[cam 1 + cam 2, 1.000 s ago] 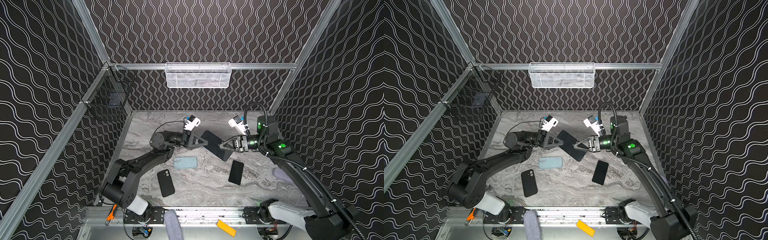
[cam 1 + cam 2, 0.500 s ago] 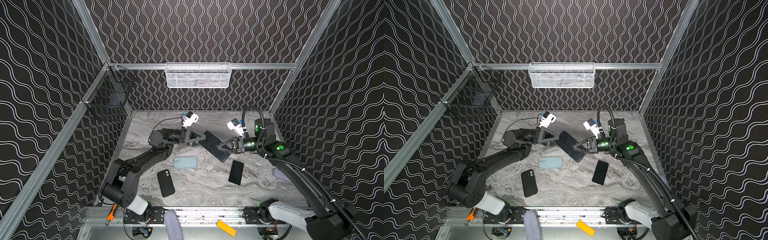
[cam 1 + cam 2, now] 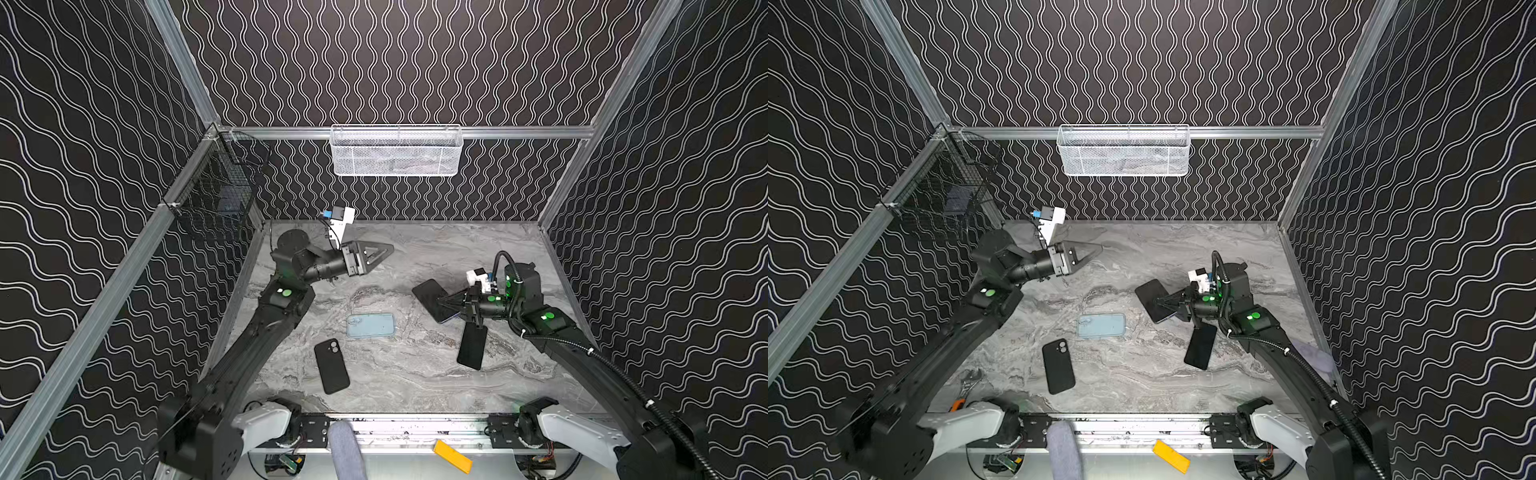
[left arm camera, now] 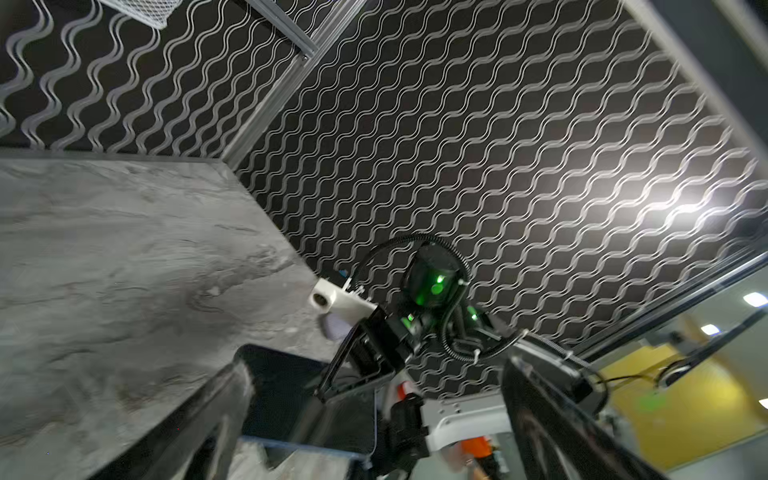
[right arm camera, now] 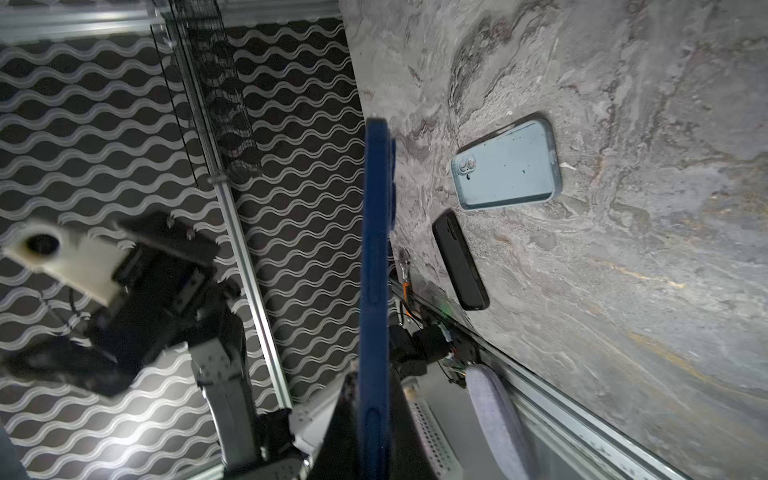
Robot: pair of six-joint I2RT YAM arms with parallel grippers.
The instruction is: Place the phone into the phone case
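**Phone clamped on the right, left pincer spread wide**

Phone [image 3: 428, 291] is up off the table [image 3: 415, 374] on the right side. The right gripper [image 3: 444, 300] has it, jaws clenched on its right end. It hangs tilted, with its dark face upward in both top views. From the right wrist view the phone [image 5: 374, 249] shows edge-on and deep blue, and I cannot tell whether that blue is a case round it.

The left gripper [image 3: 386, 250] hovers at the far left, well apart from the phone. Its jaws are released and spread wide, with nothing between the fingers [image 4: 199, 424].

Three things lie flat on the table. A pale blue piece [image 3: 370, 325] is near the middle. A black piece with camera holes [image 3: 331, 365] lies nearer and a little left of it. A plain black slab [image 3: 472, 345] lies just on the near side of the right gripper, its far end tucked under it.
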